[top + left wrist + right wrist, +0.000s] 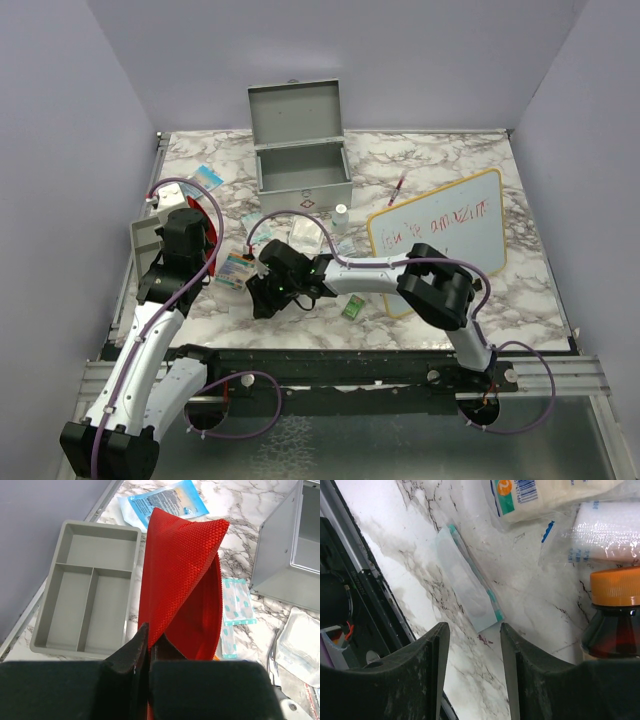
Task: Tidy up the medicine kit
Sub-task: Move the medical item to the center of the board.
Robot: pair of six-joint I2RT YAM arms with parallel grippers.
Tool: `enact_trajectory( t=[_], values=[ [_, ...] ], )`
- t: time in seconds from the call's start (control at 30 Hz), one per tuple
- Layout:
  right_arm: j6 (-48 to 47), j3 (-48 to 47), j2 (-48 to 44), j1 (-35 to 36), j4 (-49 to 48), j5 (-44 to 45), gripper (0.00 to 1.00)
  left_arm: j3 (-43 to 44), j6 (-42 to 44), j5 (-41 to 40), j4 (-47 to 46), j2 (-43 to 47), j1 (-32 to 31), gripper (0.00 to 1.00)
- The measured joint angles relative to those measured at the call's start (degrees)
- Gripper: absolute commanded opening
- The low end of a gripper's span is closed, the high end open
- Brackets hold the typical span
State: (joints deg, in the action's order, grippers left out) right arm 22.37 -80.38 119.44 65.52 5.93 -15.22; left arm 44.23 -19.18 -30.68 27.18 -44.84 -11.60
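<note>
left arm: runs up the lower left of the top view, elbow bent, wrist angled in toward frame centre. left gripper (149,639) jaws pinched tight on the edge of a red woven fabric pouch (180,570). the pouch rises tented above the pinch. shallow grey divided plastic tray (50,630) sits just left of the pouch, by the left edge of the marble-pattern table (480,160).

right arm: base at lower right of top view, forearm stretched across to centre-left, right gripper (262,298) low over the table. rt wrist view: jaws moderately wide, only marble in the gap. flat white sachet w/ teal edge (467,587) lies just beyond the fingertips (432,650). amber bottle w/ orange cap (615,615) at the right edge of that view, beside the right finger.

writing: wood-framed whiteboard (440,235), right of centre in top view, has red handwriting, too small to read. clear packet (545,495) at top of rt wrist view shows a barcode + orange/green logo, digits not legible. blue-white printed packet (165,500) at top of left wrist view, print unreadable.

task thing: grey metal medicine kit box (303,175), upper centre of top view, lid up, red-white diamond emblem (308,203) on front. well apart from both sets of jaws: up-right of the left gripper, above the right gripper. its corner fills the upper right of the left wrist view.
</note>
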Motion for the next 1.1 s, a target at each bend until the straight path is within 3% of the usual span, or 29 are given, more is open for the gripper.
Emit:
enact_trajectory(
  t=[1.1],
  values=[
    [0.07,-3.13,3.69,-0.02,-3.58,3.54,0.5,0.0,0.39,1.42,0.76,0.24,-0.15,0.0]
  ],
)
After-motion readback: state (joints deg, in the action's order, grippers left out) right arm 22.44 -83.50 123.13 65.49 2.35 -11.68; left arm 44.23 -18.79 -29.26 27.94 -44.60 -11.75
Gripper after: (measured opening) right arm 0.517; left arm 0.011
